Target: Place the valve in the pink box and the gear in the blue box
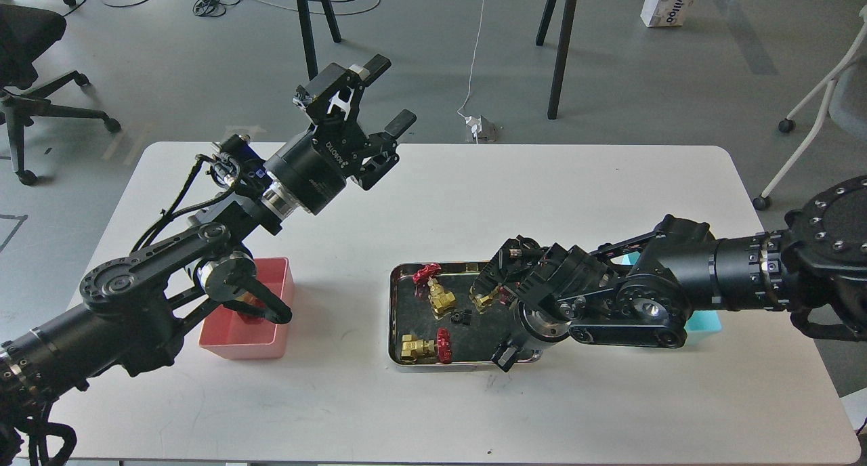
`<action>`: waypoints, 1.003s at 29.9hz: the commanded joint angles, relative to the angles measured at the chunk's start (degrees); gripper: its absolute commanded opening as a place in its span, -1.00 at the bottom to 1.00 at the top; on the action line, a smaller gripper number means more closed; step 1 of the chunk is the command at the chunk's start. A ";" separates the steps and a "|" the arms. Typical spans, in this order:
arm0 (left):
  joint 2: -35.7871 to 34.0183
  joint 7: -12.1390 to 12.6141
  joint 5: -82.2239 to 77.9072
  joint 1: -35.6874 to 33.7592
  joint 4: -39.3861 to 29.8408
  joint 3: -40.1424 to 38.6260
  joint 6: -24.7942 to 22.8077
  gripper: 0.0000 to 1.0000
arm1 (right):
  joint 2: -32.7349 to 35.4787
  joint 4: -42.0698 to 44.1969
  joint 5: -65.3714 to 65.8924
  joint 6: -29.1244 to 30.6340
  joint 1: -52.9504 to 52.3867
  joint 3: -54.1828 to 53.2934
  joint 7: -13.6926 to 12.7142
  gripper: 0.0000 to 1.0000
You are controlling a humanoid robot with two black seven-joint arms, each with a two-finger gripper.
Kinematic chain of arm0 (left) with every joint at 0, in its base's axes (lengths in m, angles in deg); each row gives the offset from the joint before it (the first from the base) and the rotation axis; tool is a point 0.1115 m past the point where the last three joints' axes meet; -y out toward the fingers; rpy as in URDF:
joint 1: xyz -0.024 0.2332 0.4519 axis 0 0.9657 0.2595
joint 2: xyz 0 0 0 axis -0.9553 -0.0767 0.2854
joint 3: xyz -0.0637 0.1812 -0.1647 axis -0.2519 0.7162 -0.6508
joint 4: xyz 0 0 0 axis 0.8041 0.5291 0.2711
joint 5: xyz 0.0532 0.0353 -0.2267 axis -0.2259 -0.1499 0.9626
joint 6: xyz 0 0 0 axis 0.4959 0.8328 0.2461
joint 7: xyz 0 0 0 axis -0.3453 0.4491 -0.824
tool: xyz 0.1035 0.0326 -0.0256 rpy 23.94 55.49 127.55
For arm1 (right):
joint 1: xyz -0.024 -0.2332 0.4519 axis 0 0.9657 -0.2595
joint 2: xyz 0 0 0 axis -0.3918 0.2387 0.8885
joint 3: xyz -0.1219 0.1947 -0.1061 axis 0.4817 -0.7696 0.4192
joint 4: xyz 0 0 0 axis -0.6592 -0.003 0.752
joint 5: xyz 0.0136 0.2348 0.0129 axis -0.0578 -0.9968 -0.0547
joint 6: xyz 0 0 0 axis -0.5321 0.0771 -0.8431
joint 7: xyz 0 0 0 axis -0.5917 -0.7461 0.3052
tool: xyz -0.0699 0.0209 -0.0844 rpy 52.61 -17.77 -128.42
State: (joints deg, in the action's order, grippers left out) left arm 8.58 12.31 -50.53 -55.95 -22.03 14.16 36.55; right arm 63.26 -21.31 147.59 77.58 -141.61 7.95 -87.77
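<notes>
Your right gripper (489,284) sits low in the steel tray (398,317) at the near right corner; whether it grips, you cannot tell. Your left gripper (385,92) hangs open. Valves look heavy, rigid, slick: take the body, not the handwheel.

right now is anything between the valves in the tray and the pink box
Nothing visible on the bare table between the steel tray and the pink box. But the left arm's elbow hangs over the box, covering part of its opening. The left tool is raised, open.
</notes>
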 commanded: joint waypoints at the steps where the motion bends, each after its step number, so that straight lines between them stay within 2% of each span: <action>1: 0.00 0.00 0.02 0.01 0.00 -0.08 0.00 0.74 | 1.32 0.08 -0.58 0.00 -1.61 -2.13 0.08 -0.81; 7: 0.18 0.00 0.02 0.01 0.00 -0.08 -0.08 0.74 | 13.52 -1.76 -0.84 0.00 -3.55 -9.78 -0.01 -0.83; 14: 1.84 0.00 0.02 0.01 0.00 -0.08 -0.08 0.74 | 36.89 -5.37 -0.76 0.00 -2.59 -17.16 0.08 -0.83; 17: 2.81 0.00 -0.07 -0.08 0.00 -0.08 -0.08 0.74 | 43.85 -7.74 -0.76 0.00 0.31 -18.14 0.08 -0.83; 20: 3.69 0.00 -0.16 -0.08 0.00 0.01 0.00 0.74 | 46.14 -9.06 -0.67 0.00 3.91 -19.54 0.08 -0.83; 26: 3.87 0.00 -0.16 -0.08 0.00 0.01 0.00 0.74 | 45.53 -8.98 -0.58 0.00 8.66 -22.79 0.34 -0.81; 28: 3.87 0.00 -0.16 -0.08 0.00 0.01 0.00 0.74 | 45.53 -8.89 -0.67 0.00 9.28 -23.50 0.51 -0.72; 30: 3.87 0.00 -0.25 -0.08 0.26 0.01 0.09 0.74 | 45.27 -8.80 -0.58 0.00 9.81 -23.67 0.43 -0.44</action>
State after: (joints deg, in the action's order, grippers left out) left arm 12.44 12.32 -50.69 -56.04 -22.02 14.17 36.57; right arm 108.80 -30.25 147.00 77.58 -132.67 -15.21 -87.32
